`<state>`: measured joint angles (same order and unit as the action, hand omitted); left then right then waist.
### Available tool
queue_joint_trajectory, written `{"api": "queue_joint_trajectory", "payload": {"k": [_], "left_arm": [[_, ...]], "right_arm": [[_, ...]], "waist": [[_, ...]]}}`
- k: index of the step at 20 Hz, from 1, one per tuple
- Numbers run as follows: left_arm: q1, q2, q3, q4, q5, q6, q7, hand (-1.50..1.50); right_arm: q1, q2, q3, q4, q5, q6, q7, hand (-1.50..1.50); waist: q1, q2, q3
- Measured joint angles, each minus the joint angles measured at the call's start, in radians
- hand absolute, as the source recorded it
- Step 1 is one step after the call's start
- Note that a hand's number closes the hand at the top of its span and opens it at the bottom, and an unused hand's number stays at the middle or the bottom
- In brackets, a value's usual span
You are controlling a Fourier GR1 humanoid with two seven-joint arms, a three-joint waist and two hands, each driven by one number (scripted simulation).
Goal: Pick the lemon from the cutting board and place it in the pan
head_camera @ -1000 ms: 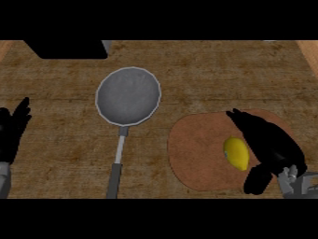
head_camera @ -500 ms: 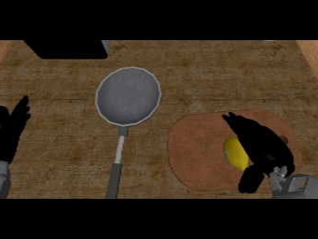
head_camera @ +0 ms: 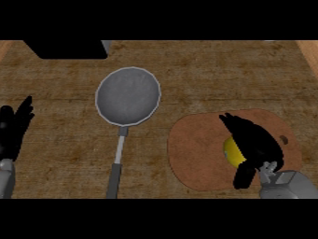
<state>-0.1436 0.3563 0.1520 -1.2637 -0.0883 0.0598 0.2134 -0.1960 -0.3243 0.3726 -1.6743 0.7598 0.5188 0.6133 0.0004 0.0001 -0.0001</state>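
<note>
Head view: right hand draped over lemon on cutting board, fingers not yet curled round it, grasp not visibly complete. Could roll off sideways if lifted early. Pan well apart; left hand open, resting.

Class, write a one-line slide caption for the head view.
Right hand covers the lemon on the cutting board; pan waits empty, left hand rests open.

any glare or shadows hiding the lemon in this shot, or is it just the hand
Head view: no glare on the lemon, and only a yellow sliver shows because the right hand covers it on the cutting board; head view: lighting is even, the pan plainly lit, the left hand at the left edge.
</note>
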Motion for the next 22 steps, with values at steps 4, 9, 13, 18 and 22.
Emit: {"api": "queue_joint_trajectory", "payload": {"k": [4, 9, 13, 18, 22], "left_arm": [[0.010, -0.011, 0.002, -0.040, -0.012, -0.008, 0.028, 0.00], [0.000, -0.014, 0.018, -0.024, -0.019, -0.014, 0.023, 0.00], [0.035, -0.028, 0.018, -0.053, -0.027, -0.014, 0.013, 0.00], [-0.002, -0.016, 0.036, -0.037, -0.029, -0.036, 0.030, 0.00], [-0.009, -0.033, 0.023, -0.032, -0.042, -0.026, 0.026, 0.00]], "right_arm": [[0.005, 0.021, -0.017, 0.033, 0.043, 0.012, -0.017, -1.50], [-0.001, 0.014, 0.003, 0.062, 0.117, -0.019, -0.090, 1.50], [0.001, -0.010, 0.006, 0.104, 0.189, -0.092, -0.168, 1.50], [-0.019, -0.015, -0.023, 0.136, 0.224, -0.110, -0.250, 1.50], [-0.114, -0.088, -0.058, 0.291, 0.207, -0.159, -0.469, 1.50]], "waist": [[0.001, 0.000, 0.000], [0.001, 0.000, 0.000], [0.003, -0.001, 0.000], [0.002, 0.000, 0.000], [0.015, 0.005, 0.001]]}}
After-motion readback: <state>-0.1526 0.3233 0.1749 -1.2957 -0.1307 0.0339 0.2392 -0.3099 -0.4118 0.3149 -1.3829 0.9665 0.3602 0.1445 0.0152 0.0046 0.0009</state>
